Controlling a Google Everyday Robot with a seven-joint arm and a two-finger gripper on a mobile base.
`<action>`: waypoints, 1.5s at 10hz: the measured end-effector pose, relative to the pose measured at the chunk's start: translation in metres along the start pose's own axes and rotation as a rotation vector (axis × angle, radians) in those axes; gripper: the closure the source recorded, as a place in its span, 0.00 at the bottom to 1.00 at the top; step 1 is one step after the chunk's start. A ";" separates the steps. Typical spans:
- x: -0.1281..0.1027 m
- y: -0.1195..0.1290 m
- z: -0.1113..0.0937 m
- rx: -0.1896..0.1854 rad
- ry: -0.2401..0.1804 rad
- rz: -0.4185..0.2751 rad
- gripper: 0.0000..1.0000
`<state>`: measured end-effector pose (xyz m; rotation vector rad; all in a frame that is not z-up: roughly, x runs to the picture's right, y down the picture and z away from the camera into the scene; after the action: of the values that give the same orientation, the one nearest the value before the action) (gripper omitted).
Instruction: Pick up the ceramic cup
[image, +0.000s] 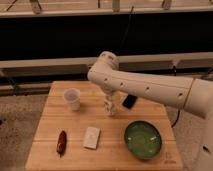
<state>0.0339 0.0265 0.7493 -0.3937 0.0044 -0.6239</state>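
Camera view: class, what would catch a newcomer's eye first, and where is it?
The large white robot arm reaches in from the right over the wooden table, its gripper hanging at the table's middle, by a slim white patterned figure. The round green bowl sits front right; the small whitish ceramic cup stands apart at back left.

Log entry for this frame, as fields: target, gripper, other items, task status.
target: ceramic cup, upright on the wooden table, back left as pictured
gripper: gripper hangs below the arm over the table's middle, just above the white patterned figure, apart from the cup
other items: green bowl front right; white block front centre; dark red item front left; dark object partly behind the arm
status: cup not yet grasped
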 end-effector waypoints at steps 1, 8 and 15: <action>-0.004 -0.004 0.000 0.003 -0.005 -0.010 0.20; -0.053 -0.043 0.009 0.024 -0.058 -0.134 0.20; -0.096 -0.067 0.024 0.044 -0.118 -0.249 0.20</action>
<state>-0.0794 0.0405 0.7850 -0.3905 -0.1729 -0.8442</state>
